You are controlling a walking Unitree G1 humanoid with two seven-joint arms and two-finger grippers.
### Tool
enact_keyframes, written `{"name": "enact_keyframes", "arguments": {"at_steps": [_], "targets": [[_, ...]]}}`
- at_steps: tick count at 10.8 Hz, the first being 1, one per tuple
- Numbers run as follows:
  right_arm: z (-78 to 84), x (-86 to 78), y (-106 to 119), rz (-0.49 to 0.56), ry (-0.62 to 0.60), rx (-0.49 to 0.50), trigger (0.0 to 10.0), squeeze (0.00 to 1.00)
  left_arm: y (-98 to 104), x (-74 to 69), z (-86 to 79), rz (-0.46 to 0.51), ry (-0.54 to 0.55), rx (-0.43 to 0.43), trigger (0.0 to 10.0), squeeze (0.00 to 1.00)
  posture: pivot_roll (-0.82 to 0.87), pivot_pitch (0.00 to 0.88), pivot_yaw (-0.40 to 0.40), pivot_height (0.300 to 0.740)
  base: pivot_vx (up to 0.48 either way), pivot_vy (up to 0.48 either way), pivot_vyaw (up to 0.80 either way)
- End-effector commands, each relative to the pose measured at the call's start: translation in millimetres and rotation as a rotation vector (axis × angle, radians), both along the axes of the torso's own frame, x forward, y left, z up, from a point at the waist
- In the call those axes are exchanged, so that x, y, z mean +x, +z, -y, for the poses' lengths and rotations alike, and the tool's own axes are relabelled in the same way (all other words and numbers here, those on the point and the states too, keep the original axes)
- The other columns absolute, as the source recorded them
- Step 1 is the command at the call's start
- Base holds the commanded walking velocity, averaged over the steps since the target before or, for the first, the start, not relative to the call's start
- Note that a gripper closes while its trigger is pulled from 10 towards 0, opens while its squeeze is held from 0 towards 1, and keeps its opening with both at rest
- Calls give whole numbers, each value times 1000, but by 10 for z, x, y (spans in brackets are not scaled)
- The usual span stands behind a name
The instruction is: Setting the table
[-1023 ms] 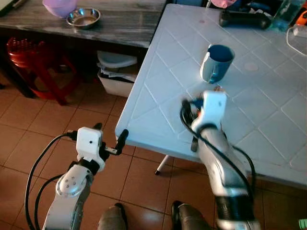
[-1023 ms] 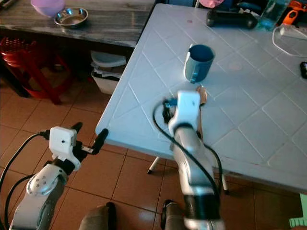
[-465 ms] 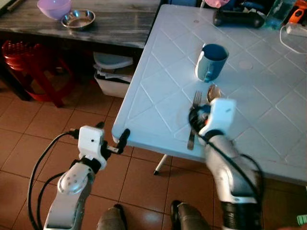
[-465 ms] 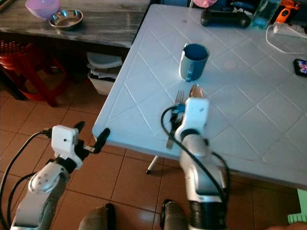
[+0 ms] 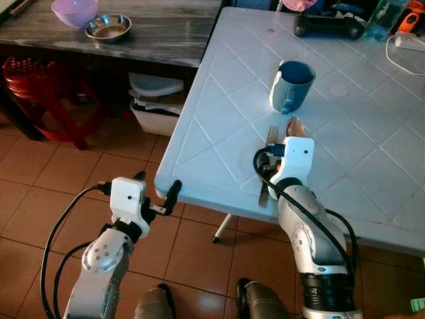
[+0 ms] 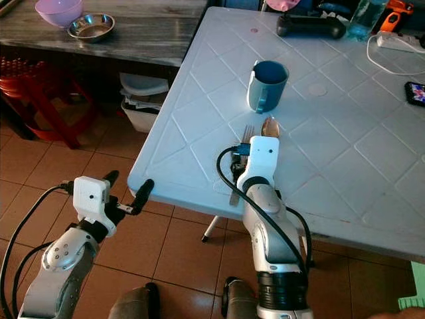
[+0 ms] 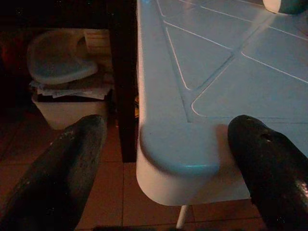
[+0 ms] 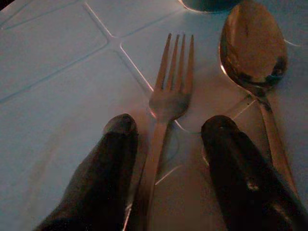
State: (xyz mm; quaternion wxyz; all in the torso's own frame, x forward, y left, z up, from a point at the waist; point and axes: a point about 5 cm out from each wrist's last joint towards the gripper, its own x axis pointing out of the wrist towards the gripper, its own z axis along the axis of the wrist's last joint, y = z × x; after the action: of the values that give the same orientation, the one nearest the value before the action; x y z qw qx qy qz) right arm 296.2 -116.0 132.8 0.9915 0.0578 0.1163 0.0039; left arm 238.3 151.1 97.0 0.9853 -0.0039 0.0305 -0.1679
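Two bowls sit at the far left on a dark wooden table (image 5: 166, 33): a purple bowl (image 5: 78, 10) and a steel bowl (image 5: 107, 26) just beside it. Under that table stand a red stool (image 5: 40, 83) and a white bin (image 5: 156, 106). Nearer the robot, the left gripper (image 5: 154, 193) hangs at the corner of the pale blue table (image 5: 219, 113), its fingers (image 7: 72, 163) spread apart with nothing between them (the corner shows in the gap). Further right, a blue mug (image 5: 292, 85) stands upright on the table. Just in front of it lie a fork (image 8: 166, 106) and a spoon (image 8: 255, 62), side by side, tines and bowl toward the mug. The right gripper (image 8: 166, 139) rests low over the fork's handle, fingers parted on either side of it, not closed.
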Motion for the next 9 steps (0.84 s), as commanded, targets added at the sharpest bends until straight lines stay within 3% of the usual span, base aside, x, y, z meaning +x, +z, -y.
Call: {"name": "enact_keyframes", "arguments": {"at_steps": [1, 4, 7, 9], "targets": [[-67, -32, -192, -102, 11, 36, 0, 0, -36, -25, -19, -14, 4, 15, 10000, 0, 7, 195, 11, 740, 0, 0, 0], [6, 2, -372, -170, 15, 41, 0, 0, -49, -57, -4, -25, -18, 6, 10000, 0, 20, 192, 11, 740, 0, 0, 0], [188, 9, -588, -261, -29, 36, 0, 0, -22, -158, 158, -38, -183, -63, 10000, 0, 24, 183, 3, 740, 0, 0, 0], [263, -1, -646, -279, -60, 56, 0, 0, -23, -142, 150, -31, -156, -50, 10000, 0, 20, 178, -1, 740, 0, 0, 0]]}}
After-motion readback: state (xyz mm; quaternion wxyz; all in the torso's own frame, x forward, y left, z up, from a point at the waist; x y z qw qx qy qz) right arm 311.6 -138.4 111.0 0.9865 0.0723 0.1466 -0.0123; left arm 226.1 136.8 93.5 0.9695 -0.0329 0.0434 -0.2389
